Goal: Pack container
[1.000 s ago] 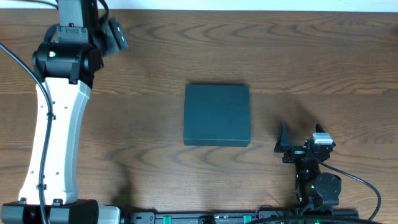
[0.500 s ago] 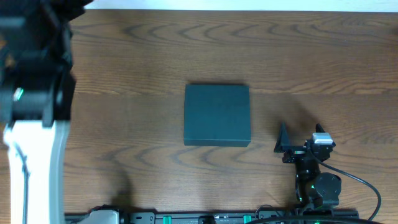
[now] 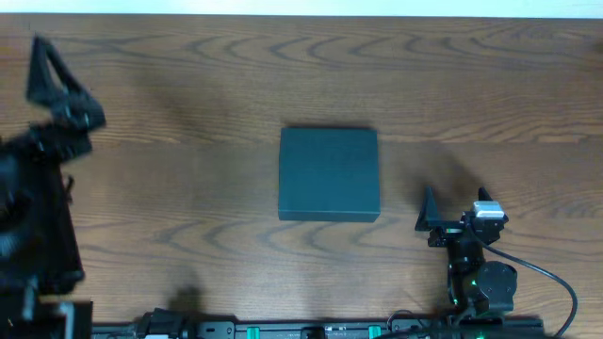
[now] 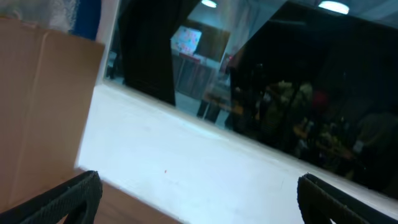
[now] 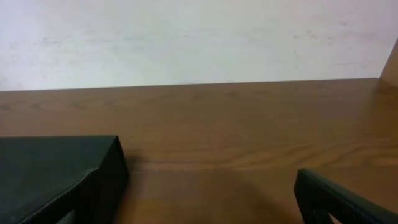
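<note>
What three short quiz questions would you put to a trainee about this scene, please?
1. True or false: the container lies with its lid open.
2. Which gripper is nearer the container? A) the left gripper B) the right gripper C) both touch it
3. What does each gripper hold?

Key
1. False: the lid is shut.
2. B: it sits just off the container's right side, apart from it; the left gripper is far off at the table's left edge.
3. Nothing: both are open and empty.
</note>
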`<state>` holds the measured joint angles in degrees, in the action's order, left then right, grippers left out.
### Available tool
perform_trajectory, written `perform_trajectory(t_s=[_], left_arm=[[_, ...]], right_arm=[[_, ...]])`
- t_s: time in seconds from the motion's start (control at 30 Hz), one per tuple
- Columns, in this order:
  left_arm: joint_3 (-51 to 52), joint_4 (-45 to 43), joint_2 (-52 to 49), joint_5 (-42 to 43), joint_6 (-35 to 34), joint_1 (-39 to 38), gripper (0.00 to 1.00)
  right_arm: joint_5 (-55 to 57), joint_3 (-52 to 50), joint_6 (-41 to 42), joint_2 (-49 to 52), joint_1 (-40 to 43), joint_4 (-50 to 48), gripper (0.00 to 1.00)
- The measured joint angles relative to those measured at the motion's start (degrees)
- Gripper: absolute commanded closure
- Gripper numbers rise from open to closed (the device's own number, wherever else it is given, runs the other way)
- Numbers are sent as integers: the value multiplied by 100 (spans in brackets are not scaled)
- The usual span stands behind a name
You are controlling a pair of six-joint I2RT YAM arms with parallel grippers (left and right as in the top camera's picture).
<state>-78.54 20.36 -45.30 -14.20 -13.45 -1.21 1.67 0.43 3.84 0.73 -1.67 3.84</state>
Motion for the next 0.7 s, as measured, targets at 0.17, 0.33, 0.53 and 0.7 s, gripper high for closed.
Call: perform_trajectory(t_s=[0.17,0.33,0.53,0.7], left_arm=[[1276,-4,890,2,-48,0,1],[2487,-356,1554,7,-155,0,1],[3836,-846,2243,149,-181,0,1],[4756,-1169,2710,240,-284,0,1]], right_arm=[[-2,0,0,-2,0,2,1],[-2,0,0,-2,0,2,1],[-2,0,0,-2,0,2,1],[-2,0,0,-2,0,2,1]])
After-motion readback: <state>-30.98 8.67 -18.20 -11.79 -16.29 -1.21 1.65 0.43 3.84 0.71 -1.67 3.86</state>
